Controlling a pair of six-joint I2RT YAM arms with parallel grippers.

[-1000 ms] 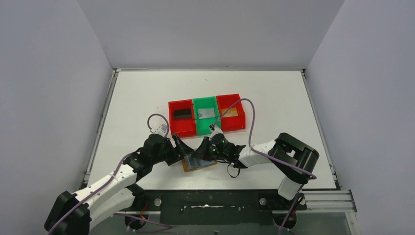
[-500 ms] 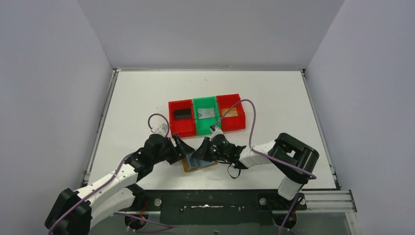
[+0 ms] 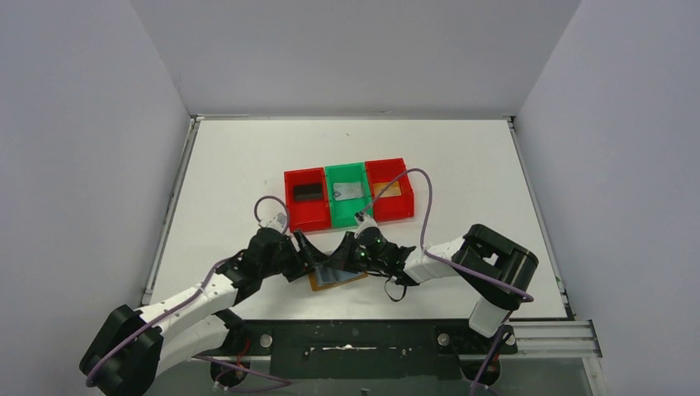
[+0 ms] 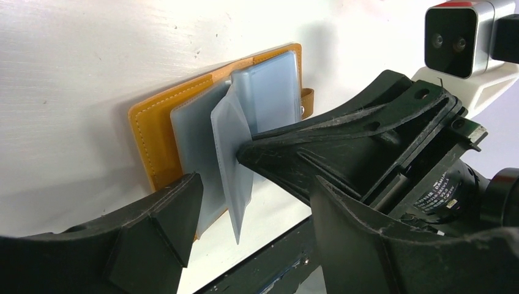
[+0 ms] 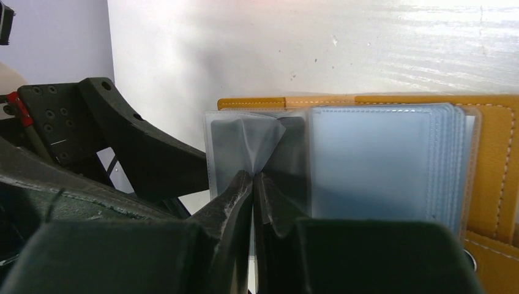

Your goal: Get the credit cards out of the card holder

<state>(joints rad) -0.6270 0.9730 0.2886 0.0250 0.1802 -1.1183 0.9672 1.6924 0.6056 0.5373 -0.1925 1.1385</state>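
The tan card holder [image 3: 351,279] lies open on the table between the two arms, with its pale blue-grey sleeves [image 5: 373,159] fanned out. My right gripper [image 5: 253,174] is shut on one sleeve [image 4: 229,141] and holds it lifted off the stack. My left gripper [image 4: 251,226] is open, its fingers on either side of that lifted sleeve's hanging corner and apart from it. The credit cards lie in the bins. The black one [image 3: 307,191] is in the left red bin, the silver-grey one [image 3: 347,190] in the green bin, and the orange-brown one [image 3: 390,189] in the right red bin.
Three bins stand in a row behind the holder: red [image 3: 294,213], green [image 3: 346,216] and red [image 3: 406,204]. The table's near edge and a black rail [image 3: 355,338] run just in front of the holder. Purple cables loop over both wrists.
My left gripper has narrowed a little and shifted slightly right toward the holder. My right gripper still pinches the lifted sleeve.
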